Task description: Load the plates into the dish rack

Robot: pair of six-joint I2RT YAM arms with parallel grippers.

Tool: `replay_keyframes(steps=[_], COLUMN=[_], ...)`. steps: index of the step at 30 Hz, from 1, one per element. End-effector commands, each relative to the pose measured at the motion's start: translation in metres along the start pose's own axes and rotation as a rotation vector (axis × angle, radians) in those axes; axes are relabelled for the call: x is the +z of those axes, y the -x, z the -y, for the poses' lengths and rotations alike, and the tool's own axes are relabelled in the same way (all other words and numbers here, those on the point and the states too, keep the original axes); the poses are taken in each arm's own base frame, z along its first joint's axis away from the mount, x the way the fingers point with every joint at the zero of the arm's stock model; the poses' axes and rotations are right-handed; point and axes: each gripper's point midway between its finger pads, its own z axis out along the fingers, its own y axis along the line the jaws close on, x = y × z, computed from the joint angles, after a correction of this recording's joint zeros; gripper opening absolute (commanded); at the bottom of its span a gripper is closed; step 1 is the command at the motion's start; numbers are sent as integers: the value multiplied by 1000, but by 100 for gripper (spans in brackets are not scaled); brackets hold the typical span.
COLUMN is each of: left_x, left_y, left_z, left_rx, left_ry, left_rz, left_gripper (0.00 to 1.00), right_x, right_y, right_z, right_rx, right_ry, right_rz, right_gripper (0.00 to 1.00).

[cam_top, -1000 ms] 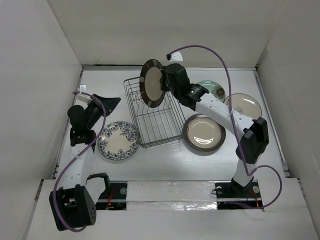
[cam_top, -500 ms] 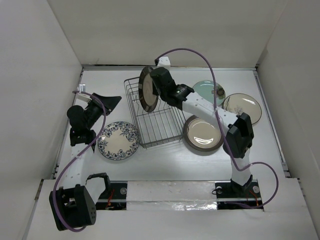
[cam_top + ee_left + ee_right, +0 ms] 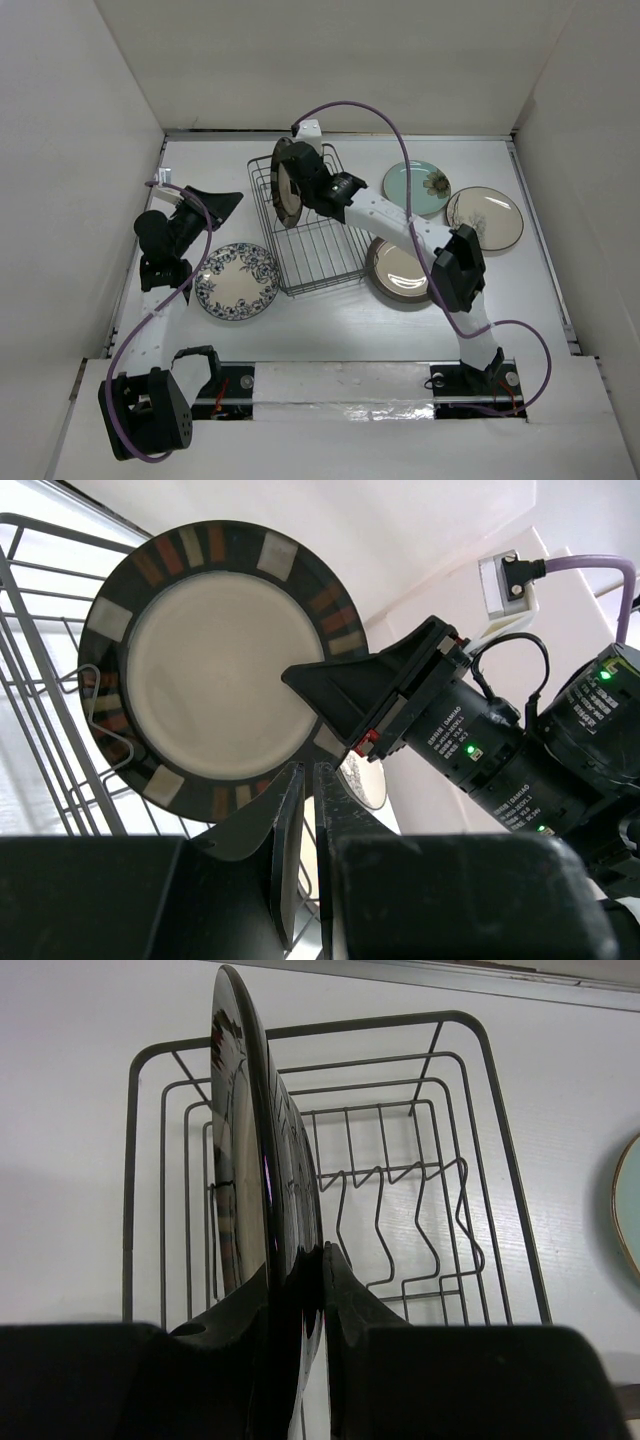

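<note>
My right gripper [image 3: 297, 185] is shut on a dark plate [image 3: 283, 190] with a cream centre and coloured rim blocks. It holds the plate upright on edge over the far left part of the dish rack [image 3: 320, 250]. In the right wrist view the plate [image 3: 240, 1160] is edge-on between my fingers [image 3: 345, 1290], its lower part down among the rack wires [image 3: 480, 1160]. I cannot tell if it rests on the tines. My left gripper [image 3: 215, 205] is shut and empty, left of the rack, facing the plate [image 3: 210, 670].
The blue-and-white floral plate [image 3: 237, 281] lies left of the rack's front. The brown-rimmed cream plate [image 3: 400, 270] lies right of the rack, partly under my right arm. The teal plate [image 3: 420, 187] and the cream branch plate [image 3: 485, 217] lie at the back right.
My right arm has carried the dark plate left and down, from above the rack's far edge into its left part. The left arm has not moved.
</note>
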Motion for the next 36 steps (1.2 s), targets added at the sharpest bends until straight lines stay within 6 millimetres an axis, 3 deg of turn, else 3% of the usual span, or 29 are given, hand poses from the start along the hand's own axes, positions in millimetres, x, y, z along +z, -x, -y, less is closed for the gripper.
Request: replay_keyframes(steps=[1,8,9,12,20,24,28,31,32,33,34,35,36], left_x=[1,1,1,-2,-4,0,0,-2,-5,-8,-12,-18,-23], left_y=[12,15,15,18,24,23,17,15,17,17,10,15,16], left_z=[15,5,5,2,-15,-28,-44,-63,-71,-78,-87,-98,-105], left_rx=[56,64,66,65,60,49,18,37,41,63,57,70,96], left_ry=[-42,12,15,28,93,141,196,292,334,372,427,498,545], left_rz=[29,45,43,65,100,83,68,50,64,65,42,67,66], left_gripper=[7,8,9,10,15,20,30,33,36,39,42,46,48], right_x=[-11,-9,-15,-20,-12,-11,-16,-28,-32,-47,-50,-58,-78], right_y=[45,26,37,36,27,27,35,47,52,67,60,66,87], right_z=[-22,-40,-43,-47,-58,-64,-66,-69,-70,-71,-70,-71,-70], right_rx=[111,40,35,-17,-14,-7,3,13,22,33,21,30,44], right_ry=[52,24,5,-30,14,38,62,108,130,183,201,231,303], right_rz=[136,127,153,172,169,166,186,193,205,226,213,224,250], right_gripper=[0,0,0,0,23,29,48,52,57,59,65,68,71])
